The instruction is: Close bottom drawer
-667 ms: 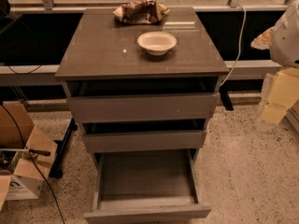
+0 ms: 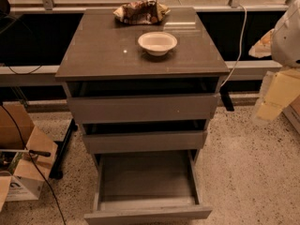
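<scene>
- Speckled floor point(image 2: 248, 172): recorded under and around a grey-brown cabinet point(image 2: 75, 86) of three drawers.
- Tabletop point(image 2: 98, 50): glossy, grey-brown, forming the cabinet's upper surface.
- Bottom drawer point(image 2: 147, 179): found pulled well out towards the camera, at the lowest position in the cabinet. Its box is exposed and its plain flat front is seen at the lower edge of the view.
- Top drawer front point(image 2: 143, 108) and middle drawer front point(image 2: 145, 141): noted above the open drawer, each with a dark gap over it.
- Cardboard box point(image 2: 23, 172): observed on the floor at the left, apart from the cabinet, with a black cable running past it.
- Gripper point(image 2: 274, 97): seen as a pale yellowish part at the right edge, below a white arm segment, level with the top drawer and well apart from the cabinet. It is mostly open; whether it is opening or closing cannot be told.
- Crumpled bag point(image 2: 140, 12): lying at the rear edge of the tabletop.
- White bowl point(image 2: 157, 42): standing upright near the middle of the tabletop, in front of the bag.
</scene>
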Controlling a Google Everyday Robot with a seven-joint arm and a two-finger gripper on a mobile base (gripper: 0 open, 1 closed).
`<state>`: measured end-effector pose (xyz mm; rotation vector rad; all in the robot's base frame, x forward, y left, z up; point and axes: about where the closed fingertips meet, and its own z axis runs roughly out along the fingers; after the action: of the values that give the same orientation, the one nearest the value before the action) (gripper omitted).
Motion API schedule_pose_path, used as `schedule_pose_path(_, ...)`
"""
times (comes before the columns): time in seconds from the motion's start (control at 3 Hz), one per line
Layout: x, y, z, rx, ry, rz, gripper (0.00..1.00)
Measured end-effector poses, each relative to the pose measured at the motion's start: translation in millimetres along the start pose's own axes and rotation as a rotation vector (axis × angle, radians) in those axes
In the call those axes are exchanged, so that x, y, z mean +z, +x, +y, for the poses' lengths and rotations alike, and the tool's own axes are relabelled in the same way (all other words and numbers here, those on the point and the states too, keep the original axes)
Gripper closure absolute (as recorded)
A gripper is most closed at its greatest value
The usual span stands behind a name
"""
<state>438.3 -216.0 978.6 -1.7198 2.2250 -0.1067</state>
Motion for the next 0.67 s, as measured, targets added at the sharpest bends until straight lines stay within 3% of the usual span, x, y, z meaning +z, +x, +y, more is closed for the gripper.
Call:
schedule_pose_path(0.33, 14.8, 2.1, 2.4, -0.002, 0.002, -0.039, 0.4)
schedule_pose_path(0.67, 54.1, 13.3, 6.9, 0.01, 0.013, -0.135, 0.71)
